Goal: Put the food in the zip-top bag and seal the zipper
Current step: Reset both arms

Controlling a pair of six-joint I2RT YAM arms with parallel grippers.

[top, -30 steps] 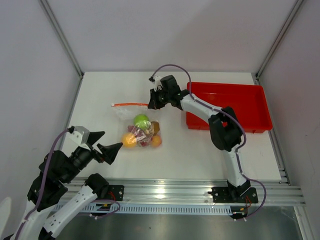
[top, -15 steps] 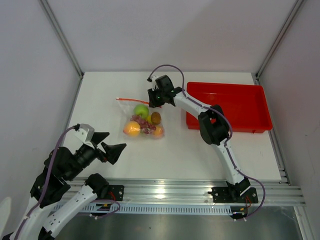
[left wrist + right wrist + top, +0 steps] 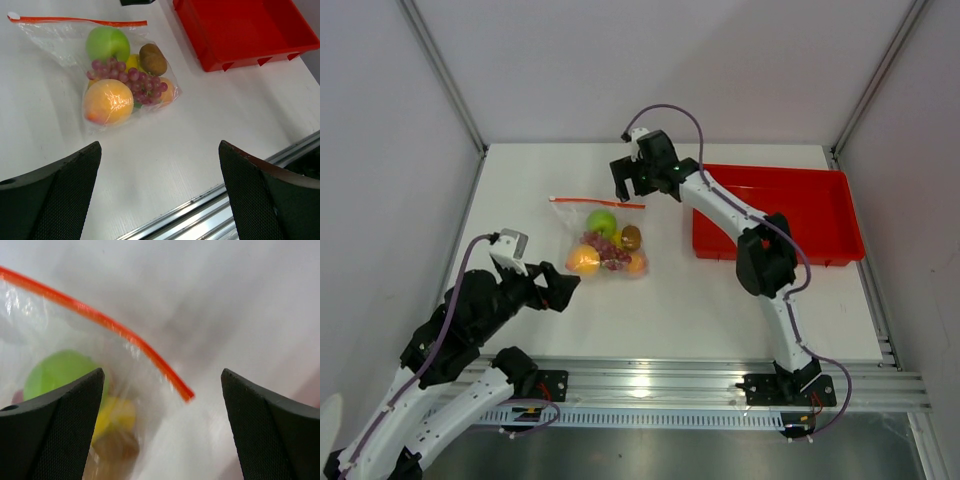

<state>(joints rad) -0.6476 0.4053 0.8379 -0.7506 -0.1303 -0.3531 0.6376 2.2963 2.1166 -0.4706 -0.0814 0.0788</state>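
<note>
The clear zip-top bag (image 3: 603, 238) lies flat on the white table with the food inside: a green apple (image 3: 602, 221), a kiwi (image 3: 632, 237), purple grapes (image 3: 605, 249) and a yellow-orange mango (image 3: 584, 259). Its orange-red zipper (image 3: 597, 202) runs straight along the far edge. My right gripper (image 3: 631, 184) hovers open just above the zipper's right end (image 3: 186, 395), holding nothing. My left gripper (image 3: 558, 286) stands open near the bag's front, apart from it. The left wrist view shows the bag (image 3: 75, 42), apple (image 3: 107, 44), grapes (image 3: 129, 79) and mango (image 3: 107, 101).
A red tray (image 3: 820, 195) stands at the back right, beside the right arm; it also shows in the left wrist view (image 3: 240, 30). A metal rail (image 3: 650, 378) runs along the table's near edge. Grey walls close in the table's far side.
My right gripper has opened and let go of the zipper's right end, then drawn back a little. The bag has settled flat. My left gripper has moved forward toward the bag.
</note>
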